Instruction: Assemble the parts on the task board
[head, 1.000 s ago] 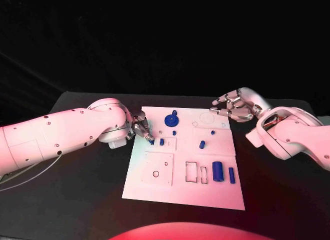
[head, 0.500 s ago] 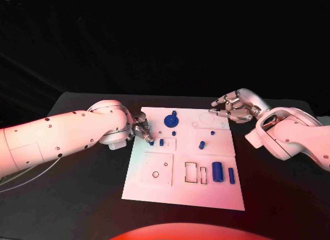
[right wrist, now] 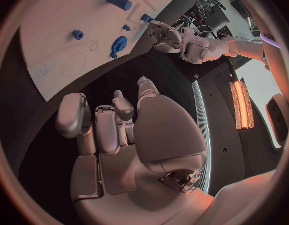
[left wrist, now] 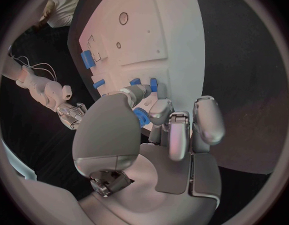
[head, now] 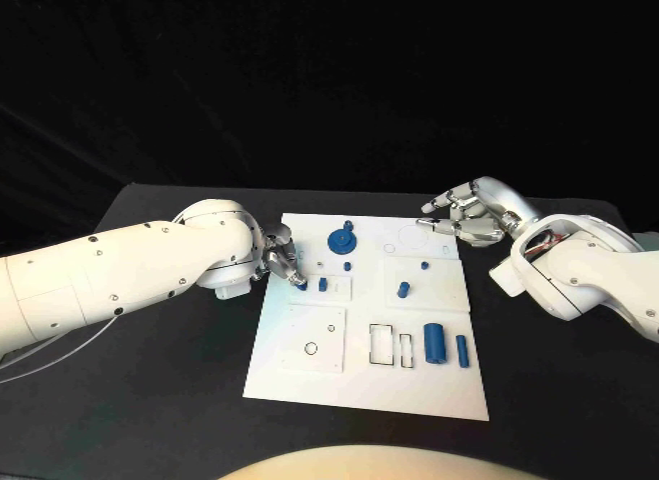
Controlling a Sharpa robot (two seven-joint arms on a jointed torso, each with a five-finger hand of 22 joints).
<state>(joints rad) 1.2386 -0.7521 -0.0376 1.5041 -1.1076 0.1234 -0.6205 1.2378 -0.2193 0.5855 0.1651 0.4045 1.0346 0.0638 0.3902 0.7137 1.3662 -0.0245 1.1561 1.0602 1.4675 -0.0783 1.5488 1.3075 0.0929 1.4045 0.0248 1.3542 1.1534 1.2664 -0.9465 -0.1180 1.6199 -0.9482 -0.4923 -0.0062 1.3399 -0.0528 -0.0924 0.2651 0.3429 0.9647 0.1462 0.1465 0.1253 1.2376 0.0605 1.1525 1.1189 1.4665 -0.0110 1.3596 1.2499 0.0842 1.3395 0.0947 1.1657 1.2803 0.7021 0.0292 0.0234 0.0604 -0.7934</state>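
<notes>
The white task board (head: 361, 375) lies in the middle of the black table. My left hand (head: 280, 256) is at the board's left edge, pinching a small blue part (head: 300, 285) between thumb and a finger, low over the board; the same blue part (left wrist: 141, 118) sits between the fingertips (left wrist: 160, 110). A blue peg (head: 323, 284) stands just right of it. My right hand (head: 468, 214) hovers off the board's far right corner, fingers curled in, holding nothing. A round blue piece (head: 342, 238) lies at the far edge.
More blue parts lie on the board: two small pegs (head: 404, 290) (head: 423, 265), a thick cylinder (head: 436, 343) and a thin bar (head: 462, 349) near rectangular cut-outs (head: 383, 343). Black table (head: 142, 400) surrounds the board on all sides.
</notes>
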